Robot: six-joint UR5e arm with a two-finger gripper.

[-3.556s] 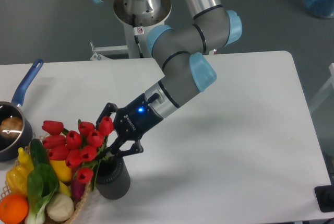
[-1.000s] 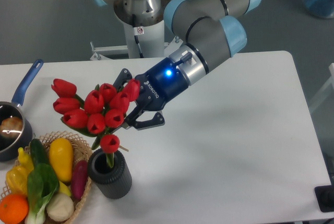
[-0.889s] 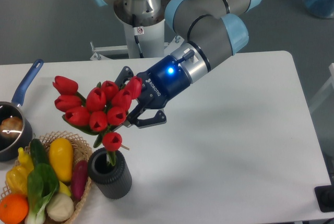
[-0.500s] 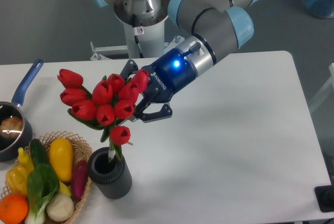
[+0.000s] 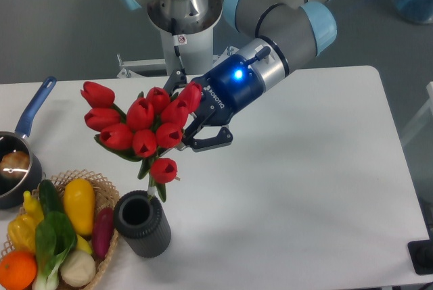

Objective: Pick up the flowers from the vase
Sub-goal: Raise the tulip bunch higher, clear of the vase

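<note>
Since the earlier frames the gripper [image 5: 191, 122] has risen up and to the right, and the flowers [image 5: 142, 126] have come clear of the vase [image 5: 142, 224], whose round mouth now shows dark. At the middle of the frame, its fingers are clamped on the bunch, just behind the red heads. The bunch lies tilted, its long axis running from the heads at upper left down to the stem ends at lower centre; the lowest tulip hangs just above the vase rim, apart from it. The vase stands upright on the white table [image 5: 304, 188] at lower left. Just left of it sits a wicker basket [image 5: 101, 263] of vegetables. A saucepan [image 5: 15, 168] with a blue handle is at the left edge.
</note>
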